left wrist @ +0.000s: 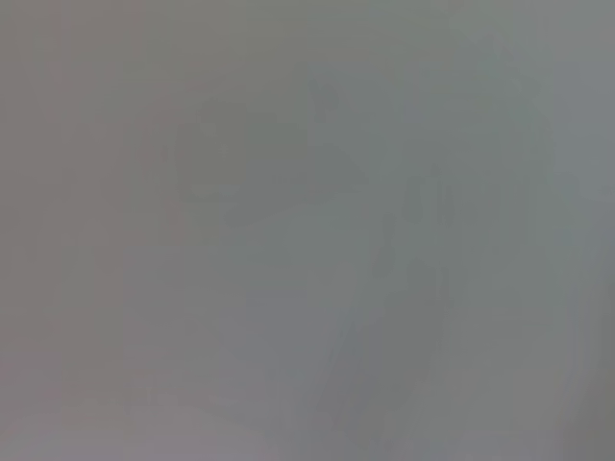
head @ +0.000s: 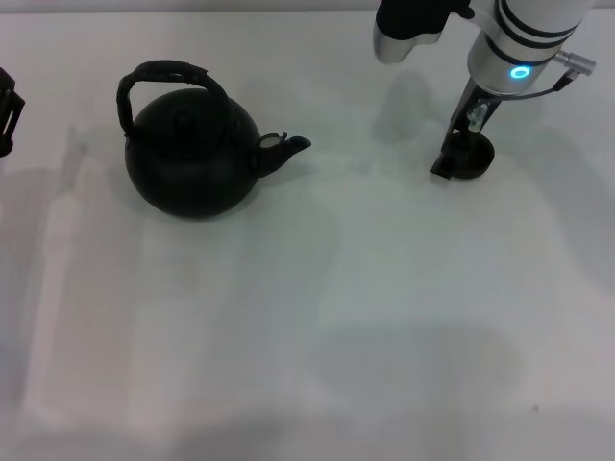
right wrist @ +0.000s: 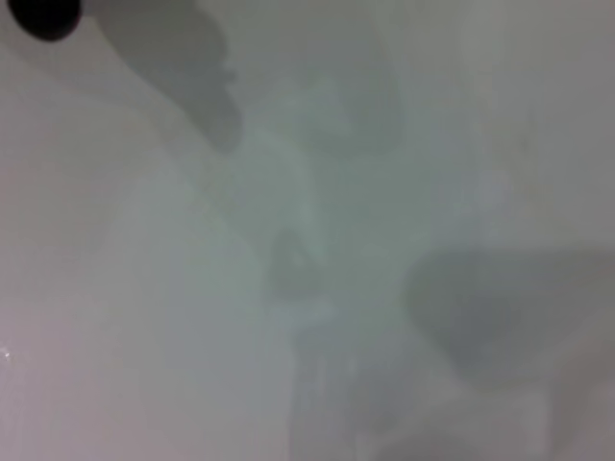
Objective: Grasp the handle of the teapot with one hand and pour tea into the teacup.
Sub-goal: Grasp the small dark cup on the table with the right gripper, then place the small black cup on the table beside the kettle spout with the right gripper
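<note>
On white table (head: 384, 317), black teapot (head: 192, 158) left, right tool (head: 459, 154) at teacup (head: 471, 158), grip cannot tell, no writing legible.

The head view looks steeply down from above and takes in the wide white worktop (head: 384, 317); both wrist views face the same bare surface from close by; that surface is all the three views share.

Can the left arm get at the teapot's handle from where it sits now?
Probably yes. The left gripper sits at the table's left edge, and bare table lies between it and the teapot. The handle arches up with nothing over it.
</note>
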